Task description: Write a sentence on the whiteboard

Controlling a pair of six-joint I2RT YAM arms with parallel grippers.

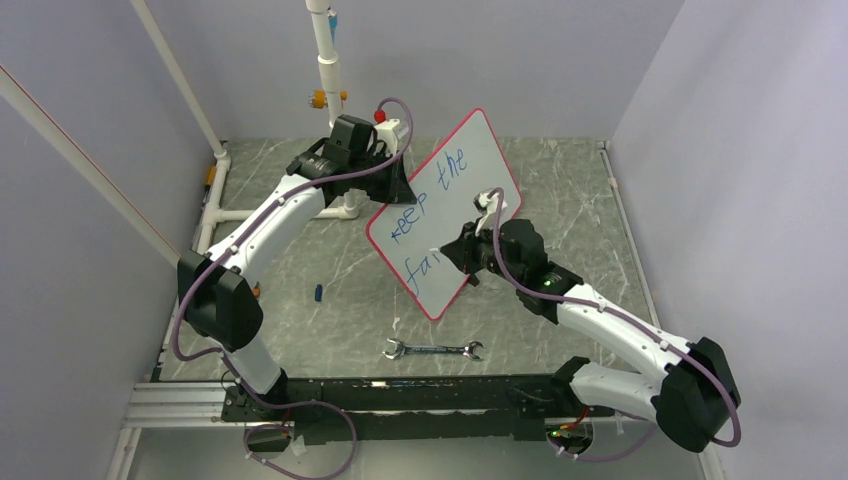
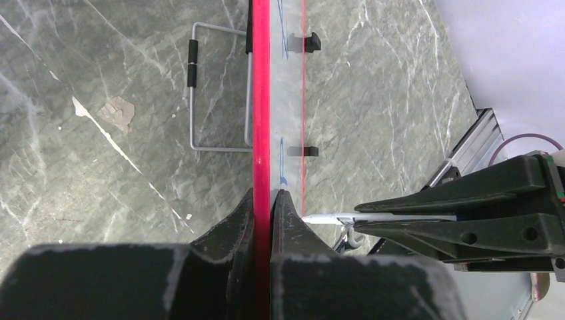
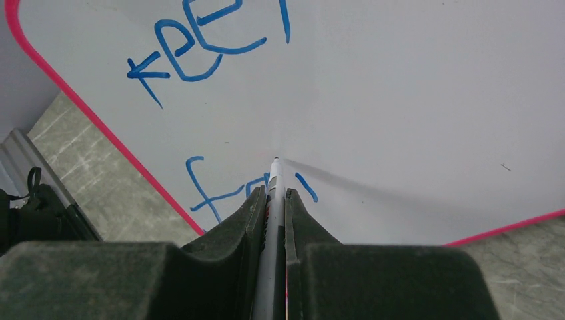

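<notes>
Grey marble table point(image 1: 570, 190), tilted whiteboard point(image 1: 490, 178)

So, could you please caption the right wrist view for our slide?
Right gripper holds marker against the whiteboard, mid sentence.

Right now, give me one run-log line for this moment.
left gripper: shut on whiteboard rim | right gripper: shut on marker, tip at whiteboard | sentence: "keep the", second line begun | wrench: on table

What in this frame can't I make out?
- The sentence after "fa": top view, right gripper covers it; right wrist view, fingers and marker cover it.
- The whiteboard face: left wrist view, seen edge-on.
- The small blue object: top view, too small to identify.
</notes>
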